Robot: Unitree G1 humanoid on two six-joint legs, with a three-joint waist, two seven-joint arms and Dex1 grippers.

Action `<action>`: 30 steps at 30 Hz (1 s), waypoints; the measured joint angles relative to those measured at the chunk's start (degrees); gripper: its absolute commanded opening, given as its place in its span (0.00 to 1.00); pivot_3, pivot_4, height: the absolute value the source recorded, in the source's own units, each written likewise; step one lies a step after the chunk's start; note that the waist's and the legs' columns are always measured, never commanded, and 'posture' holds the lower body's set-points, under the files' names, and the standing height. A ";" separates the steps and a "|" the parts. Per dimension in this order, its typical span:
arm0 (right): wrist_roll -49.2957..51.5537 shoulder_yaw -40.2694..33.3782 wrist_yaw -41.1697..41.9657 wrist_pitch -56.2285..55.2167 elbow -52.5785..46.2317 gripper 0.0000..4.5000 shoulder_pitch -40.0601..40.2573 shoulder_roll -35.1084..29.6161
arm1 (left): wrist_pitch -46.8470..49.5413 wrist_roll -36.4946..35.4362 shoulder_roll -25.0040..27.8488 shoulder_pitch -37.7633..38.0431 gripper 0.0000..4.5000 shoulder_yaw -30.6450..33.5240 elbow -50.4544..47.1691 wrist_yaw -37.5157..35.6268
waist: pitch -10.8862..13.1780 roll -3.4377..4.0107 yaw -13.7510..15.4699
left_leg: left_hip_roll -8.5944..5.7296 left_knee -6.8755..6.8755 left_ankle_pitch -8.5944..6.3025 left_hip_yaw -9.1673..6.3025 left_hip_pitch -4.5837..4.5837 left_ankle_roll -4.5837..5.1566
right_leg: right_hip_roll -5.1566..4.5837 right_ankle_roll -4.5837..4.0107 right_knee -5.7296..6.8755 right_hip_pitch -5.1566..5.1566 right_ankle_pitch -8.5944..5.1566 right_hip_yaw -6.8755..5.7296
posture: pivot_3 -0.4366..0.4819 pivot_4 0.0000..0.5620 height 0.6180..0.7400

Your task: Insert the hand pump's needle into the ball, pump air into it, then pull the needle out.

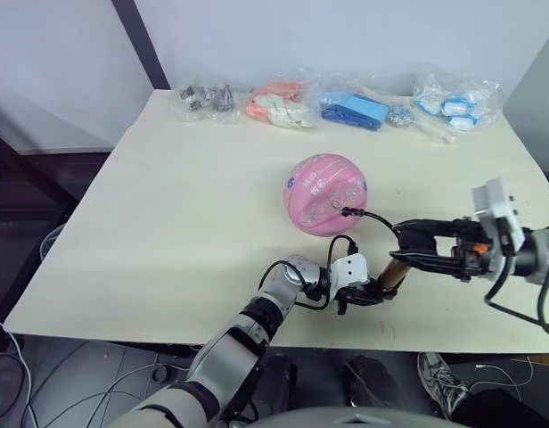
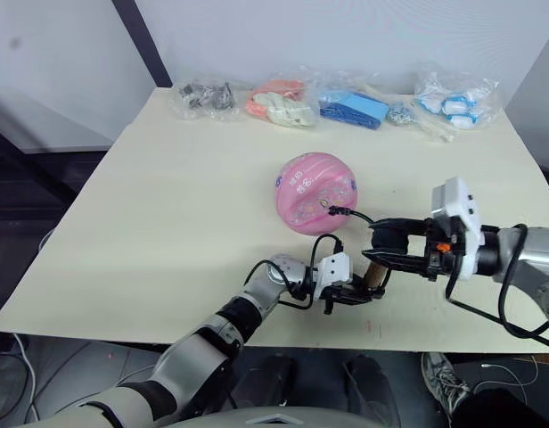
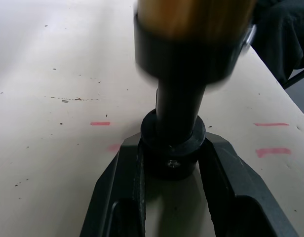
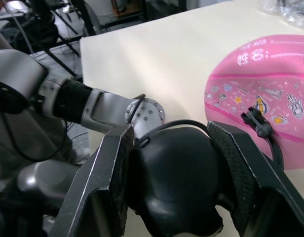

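Left gripper [image 1: 374, 294] is clamped on the hand pump [image 1: 395, 271] at its lower black stem, the two fingers [image 3: 123, 182] pressed either side of the narrow black collar below the gold-bronze barrel. Right gripper [image 1: 406, 244] is closed around the pump's rounded black handle [image 4: 176, 177] at the upper end, so both arms share the one tool, which stands tilted just in front of the ball [image 1: 326, 193] toward the robot.

From the pump a thin black hose [image 1: 374, 217] arcs up to the near face of the ball, where the small black fitting of the needle [image 4: 255, 118] sits against the pink skin; the pin itself cannot be seen, so it looks seated in the valve.

Judging by its make, the pump is light and rigid, its metal barrel smooth and likely slippery, which makes the black collar and handle the sound places to hold. The ball looks round, soft and light, free on the table [image 1: 185, 223] and nothing but the hose steadies it; a hard stroke could roll it or drag the needle sideways. The pin is probably the fragile part, so pulls should run straight along it.
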 measured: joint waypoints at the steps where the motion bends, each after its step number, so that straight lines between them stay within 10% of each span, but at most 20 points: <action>1: -1.86 1.21 -0.12 -1.58 0.68 0.43 0.68 1.05 | 0.00 0.00 0.01 0.00 0.23 0.01 0.01 0.00 | 0.00 0.00 -0.01 | 0.00 0.00 0.00 0.02 0.00 0.00 | 0.00 0.00 0.00 0.00 0.00 0.01 | 0.48 0.27 0.97; 12: -4.70 1.92 0.34 -4.11 1.35 0.43 1.33 1.76 | -0.25 0.10 0.10 -0.03 0.23 -0.16 0.14 -0.01 | -0.09 0.00 -0.05 | 0.01 0.00 0.00 -0.01 0.08 0.00 | 0.02 0.00 -0.01 0.09 0.00 0.01 | 0.48 0.27 0.97; 30: 23.87 -18.24 1.73 17.91 2.80 0.43 -11.65 -15.16 | -0.79 0.05 -0.12 -0.43 0.23 -0.11 0.13 -0.13 | 0.24 0.26 0.08 | -0.02 0.00 0.00 0.05 -0.21 0.01 | -0.06 -0.02 -0.03 -0.15 0.01 0.03 | 0.48 0.27 0.97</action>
